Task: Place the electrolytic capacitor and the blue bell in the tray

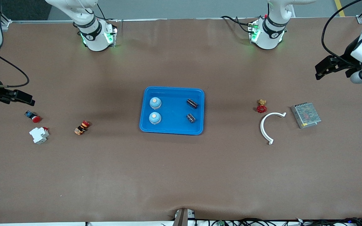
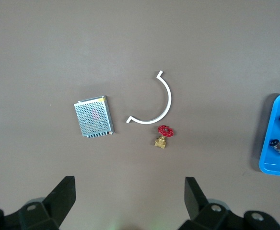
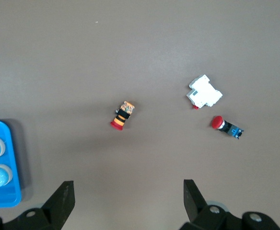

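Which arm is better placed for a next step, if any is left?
Neither: both blue bells and both capacitors already lie in the tray. The left gripper and right gripper wait open at the table's ends.

A brown mat (image 1: 181,175) is covering the whole table, lying smooth and matte under even overhead light. Soft shadows are falling on it near the middle. Along the table's top edge a metal rail (image 1: 174,20) is running, with grey floor (image 1: 184,8) showing above it and a yellow stripe (image 1: 338,8) crossing the floor. Black cables (image 1: 262,222) are trailing along the table's bottom edge.
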Robot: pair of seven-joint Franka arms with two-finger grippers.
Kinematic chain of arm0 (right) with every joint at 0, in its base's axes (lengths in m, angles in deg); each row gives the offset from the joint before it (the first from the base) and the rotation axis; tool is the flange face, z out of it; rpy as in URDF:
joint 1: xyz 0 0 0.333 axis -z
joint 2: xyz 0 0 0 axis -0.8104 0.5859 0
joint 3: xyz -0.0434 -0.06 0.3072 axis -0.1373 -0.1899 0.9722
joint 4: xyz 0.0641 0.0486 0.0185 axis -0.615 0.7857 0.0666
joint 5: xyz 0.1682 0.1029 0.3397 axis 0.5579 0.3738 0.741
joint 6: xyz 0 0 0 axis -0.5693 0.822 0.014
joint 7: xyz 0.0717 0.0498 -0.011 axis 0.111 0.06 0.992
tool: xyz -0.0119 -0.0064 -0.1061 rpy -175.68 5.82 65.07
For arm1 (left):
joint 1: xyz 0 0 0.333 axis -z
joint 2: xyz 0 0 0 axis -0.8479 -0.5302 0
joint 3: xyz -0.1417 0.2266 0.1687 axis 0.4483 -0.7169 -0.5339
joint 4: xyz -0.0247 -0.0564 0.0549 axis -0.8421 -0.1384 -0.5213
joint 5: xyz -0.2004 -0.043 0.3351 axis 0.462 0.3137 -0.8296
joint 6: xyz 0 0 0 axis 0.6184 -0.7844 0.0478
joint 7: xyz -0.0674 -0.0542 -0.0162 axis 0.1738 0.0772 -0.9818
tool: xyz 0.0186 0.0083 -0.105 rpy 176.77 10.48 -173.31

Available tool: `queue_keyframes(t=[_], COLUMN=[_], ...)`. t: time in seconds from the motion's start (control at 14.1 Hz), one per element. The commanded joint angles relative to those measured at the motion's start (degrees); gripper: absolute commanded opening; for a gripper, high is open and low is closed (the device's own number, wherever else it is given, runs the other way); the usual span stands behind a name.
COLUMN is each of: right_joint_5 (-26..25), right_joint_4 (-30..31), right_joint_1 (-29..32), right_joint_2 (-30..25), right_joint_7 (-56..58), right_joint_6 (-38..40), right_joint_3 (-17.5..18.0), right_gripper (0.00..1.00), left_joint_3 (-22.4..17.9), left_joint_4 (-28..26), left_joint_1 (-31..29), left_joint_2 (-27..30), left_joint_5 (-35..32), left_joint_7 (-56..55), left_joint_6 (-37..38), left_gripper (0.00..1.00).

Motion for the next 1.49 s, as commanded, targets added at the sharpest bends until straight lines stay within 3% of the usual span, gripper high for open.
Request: queue_keyframes(t=[0.0,1.42], right_joint_5=[0.4,0.4], right_joint_4=[-1.5,-7.2], right_joint_1=[0.8,-5.5], right_joint_2=[-2.2,-5.2], right_joint_7=[-0.1,-0.3], right_joint_6=[3.5,8.8], right_joint_3=[1.3,0.5], right_gripper=[1.0,1.0], left_joint_3=[-1.9,-2.1], left_joint_4=[-0.1,0.8], left_joint_1=[0.0,0.1], left_joint_2=[1.0,0.0], left_joint_5=[1.8,1.4], left_joint_7=[2.6,2.6], left_joint_6=[-0.4,-0.3], left_gripper=[1.0,1.0])
